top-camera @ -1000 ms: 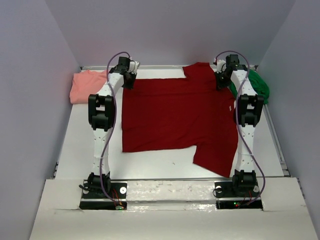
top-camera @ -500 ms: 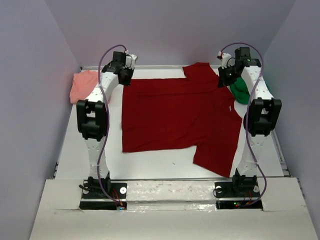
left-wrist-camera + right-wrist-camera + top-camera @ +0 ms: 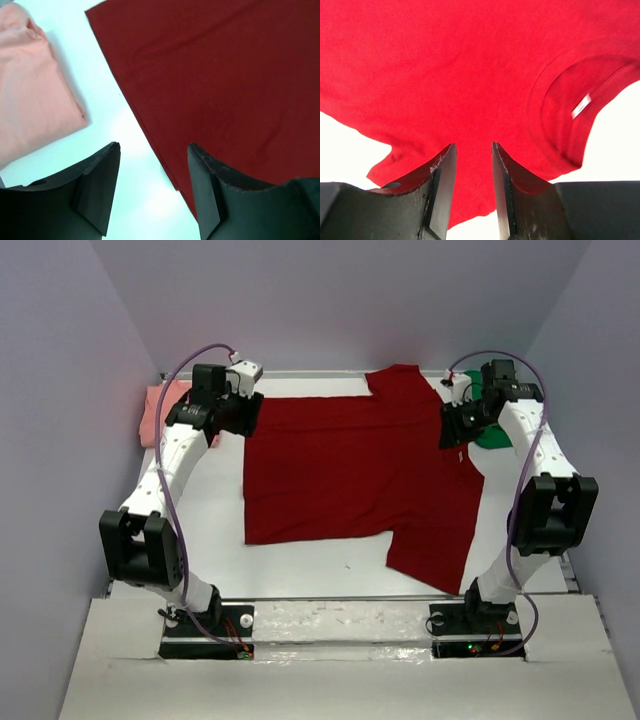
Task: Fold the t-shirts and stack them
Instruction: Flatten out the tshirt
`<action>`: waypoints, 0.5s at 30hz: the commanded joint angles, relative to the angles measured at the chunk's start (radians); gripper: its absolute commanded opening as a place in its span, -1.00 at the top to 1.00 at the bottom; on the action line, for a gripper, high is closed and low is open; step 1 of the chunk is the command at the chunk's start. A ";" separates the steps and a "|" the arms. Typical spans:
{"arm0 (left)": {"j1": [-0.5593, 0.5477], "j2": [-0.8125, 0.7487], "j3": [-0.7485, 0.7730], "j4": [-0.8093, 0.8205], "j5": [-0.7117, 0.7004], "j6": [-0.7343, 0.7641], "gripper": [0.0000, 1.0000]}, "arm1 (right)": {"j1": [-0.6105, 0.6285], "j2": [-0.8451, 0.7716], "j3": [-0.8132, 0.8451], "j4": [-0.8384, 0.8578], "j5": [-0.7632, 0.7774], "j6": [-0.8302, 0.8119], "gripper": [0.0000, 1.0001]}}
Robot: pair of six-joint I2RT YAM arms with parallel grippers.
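Observation:
A dark red t-shirt (image 3: 350, 470) lies spread flat in the middle of the white table, one sleeve pointing toward the arms' bases. My left gripper (image 3: 245, 412) hovers over its far left corner; in the left wrist view it (image 3: 152, 147) is open, the red shirt's edge (image 3: 225, 75) running under its right finger. My right gripper (image 3: 455, 430) is over the shirt's right side near the collar, its jaws (image 3: 473, 145) open a narrow gap above the red cloth (image 3: 470, 60), nothing between them. A salmon-pink shirt (image 3: 155, 415) (image 3: 30, 85) lies far left. A green shirt (image 3: 492, 432) peeks out behind the right arm.
The collar with a white label (image 3: 582, 105) shows at the right of the right wrist view. Grey walls close in the table on three sides. Bare white table (image 3: 200, 520) runs along the left of the red shirt and in front of it (image 3: 320, 565).
Both grippers have opened and let go of the red shirt's far edge. Both arms have swung their elbows outward and down, and the right gripper has moved slightly nearer.

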 commanded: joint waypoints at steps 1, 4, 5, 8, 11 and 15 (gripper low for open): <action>0.003 -0.122 -0.092 -0.009 0.096 0.034 -0.32 | 0.002 -0.099 -0.080 0.003 -0.004 -0.007 0.23; 0.001 -0.173 -0.177 -0.018 0.185 0.056 -0.35 | 0.002 -0.156 -0.178 0.001 0.007 -0.019 0.25; 0.001 -0.184 -0.206 -0.035 0.207 0.069 -0.40 | 0.002 -0.170 -0.203 0.001 0.025 -0.025 0.27; 0.003 -0.214 -0.254 -0.085 0.297 0.118 -0.34 | 0.002 -0.229 -0.301 0.012 0.094 -0.036 0.25; 0.001 -0.199 -0.263 -0.191 0.413 0.201 -0.32 | 0.002 -0.278 -0.388 0.035 0.200 -0.024 0.20; 0.000 -0.156 -0.295 -0.266 0.544 0.276 -0.22 | 0.002 -0.326 -0.477 0.060 0.265 -0.010 0.09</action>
